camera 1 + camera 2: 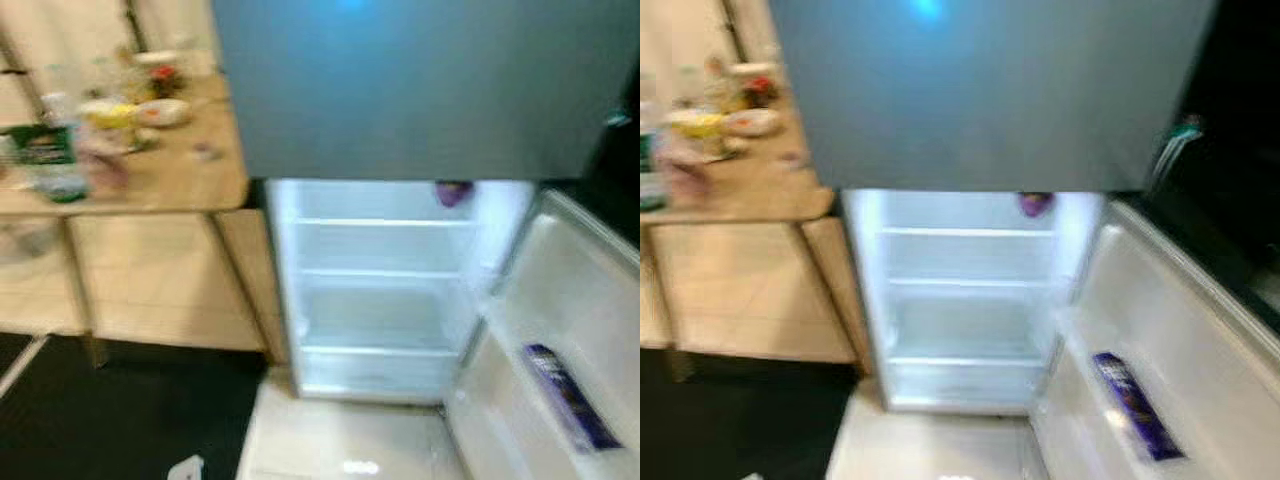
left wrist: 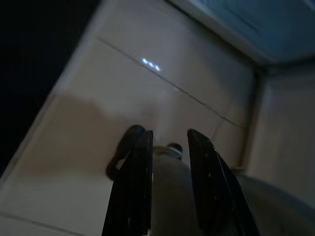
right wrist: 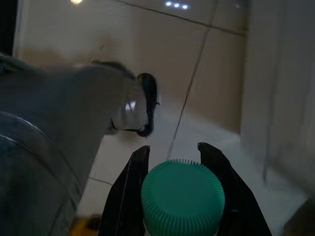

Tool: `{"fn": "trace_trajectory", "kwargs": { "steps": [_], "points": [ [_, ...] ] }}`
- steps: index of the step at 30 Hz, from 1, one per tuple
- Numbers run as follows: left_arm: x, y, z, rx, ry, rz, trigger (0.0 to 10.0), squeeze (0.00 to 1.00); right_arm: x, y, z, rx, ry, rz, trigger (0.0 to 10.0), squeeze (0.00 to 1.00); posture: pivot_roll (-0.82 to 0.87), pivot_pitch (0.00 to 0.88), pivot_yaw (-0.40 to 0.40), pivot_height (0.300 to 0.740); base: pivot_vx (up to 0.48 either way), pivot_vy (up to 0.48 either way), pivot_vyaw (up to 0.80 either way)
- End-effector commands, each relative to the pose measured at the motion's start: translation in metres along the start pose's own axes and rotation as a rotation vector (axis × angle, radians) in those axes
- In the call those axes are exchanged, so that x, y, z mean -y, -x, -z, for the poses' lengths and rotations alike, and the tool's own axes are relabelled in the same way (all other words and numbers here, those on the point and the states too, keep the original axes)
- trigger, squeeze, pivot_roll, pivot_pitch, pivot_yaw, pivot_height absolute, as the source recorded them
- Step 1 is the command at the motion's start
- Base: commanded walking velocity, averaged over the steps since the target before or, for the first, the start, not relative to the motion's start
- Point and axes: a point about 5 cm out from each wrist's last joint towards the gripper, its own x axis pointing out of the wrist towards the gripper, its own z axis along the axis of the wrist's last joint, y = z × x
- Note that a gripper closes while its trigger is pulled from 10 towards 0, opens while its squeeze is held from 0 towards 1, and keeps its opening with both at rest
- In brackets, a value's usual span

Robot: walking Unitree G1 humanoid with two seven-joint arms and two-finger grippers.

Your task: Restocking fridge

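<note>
The fridge [image 1: 385,290] stood open in front, its lower compartment lit and white, with bare glass shelves [image 1: 385,272] stacked one above another. A small purple item [image 1: 453,192] sat at the top right of that compartment, just under the grey upper door [image 1: 420,90]. The lower door [image 1: 1180,340] was swung wide to the right, and a purple packet [image 1: 1136,405] lay in its door rack.

Off to the left ran the counter [image 1: 170,170], cluttered with blurred things: a white bowl [image 1: 160,112], something yellow beside it, a green-labelled pack [image 1: 40,145] near the edge. Too smeared to name the rest.

Down low, the right gripper [image 3: 174,160] pointed at the pale tiled floor [image 3: 197,73], its jaws clamped either side of a bottle with a green ribbed cap [image 3: 183,194]. So the bottle was in the right gripper, well short of the fridge. The robot's foot [image 3: 146,103] showed just beyond it.

The left gripper [image 2: 170,142] hung over the same floor, its jaws parted with nothing between them, and the other foot [image 2: 125,147] was dark past the fingertips.
</note>
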Motion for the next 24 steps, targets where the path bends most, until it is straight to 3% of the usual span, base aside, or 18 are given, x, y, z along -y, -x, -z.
{"fn": "trace_trajectory", "kwargs": {
  "steps": [1, 9, 19, 24],
  "points": [
    [0.0, 0.0, -0.001, -0.01, -0.024, -0.007, 10.0, 0.0, -0.004, 0.0, 0.003, -0.003, -0.013, -0.012, 10.0, 0.0, -0.08, 0.041, 0.013, 0.74, 0.0, 0.0, 0.76],
    [-0.002, 0.0, -0.001, -0.001, -0.016, -0.02, 10.0, 0.0, -0.005, 0.0, 0.004, 0.0, -0.023, -0.016, 10.0, 0.0, -0.08, 0.041, 0.014, 0.74, 0.0, 0.0, 0.76],
    [-0.009, 0.002, -0.006, 0.012, -0.007, -0.043, 10.0, 0.0, -0.004, -0.001, 0.004, -0.006, -0.021, 0.01, 10.0, 0.0, -0.08, 0.042, 0.01, 0.74, 0.0, 0.0, 0.0],
    [-0.01, 0.003, -0.006, 0.008, -0.01, -0.048, 10.0, 0.0, -0.004, 0.0, 0.005, -0.009, -0.025, 0.017, 10.0, 0.0, -0.08, 0.042, 0.01, 0.74, 0.285, 0.0, 0.0]
  ]
}}
